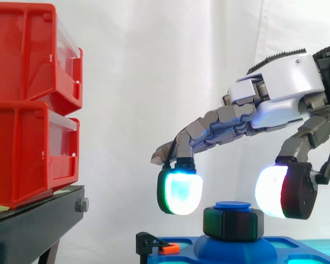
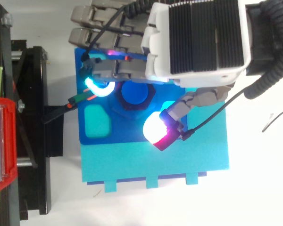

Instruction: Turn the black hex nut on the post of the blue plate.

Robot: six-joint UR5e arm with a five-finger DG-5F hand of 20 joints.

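White curtain [image 1: 154, 66] backs the side view, with red bins [image 1: 27, 104] on a black stand [image 1: 33, 225] at left. The hand [image 1: 286, 91] hangs spread, its pads just beside the nut [image 1: 234, 223] on either side. The plate [image 1: 297, 247] is cut off below.

From above, the plate lies on a turquoise board [image 2: 259, 188]. The hand covers the plate's upper edge, and the nut's dark rim is barely legible around the post [image 2: 133, 94].

A: Entry one, beneath the hand [image 1: 280, 91]: black hex nut [image 1: 233, 223]?
B: Smooth plastic, slight sheen. Post [image 1: 233, 205] and blue plate [image 1: 286, 252]: smooth plastic.
A: Hand's shell?
B: Glossy white plastic. Beyond it, red bins [image 1: 22, 110]: shiny plastic. Curtain [image 1: 154, 82]: white cloth.
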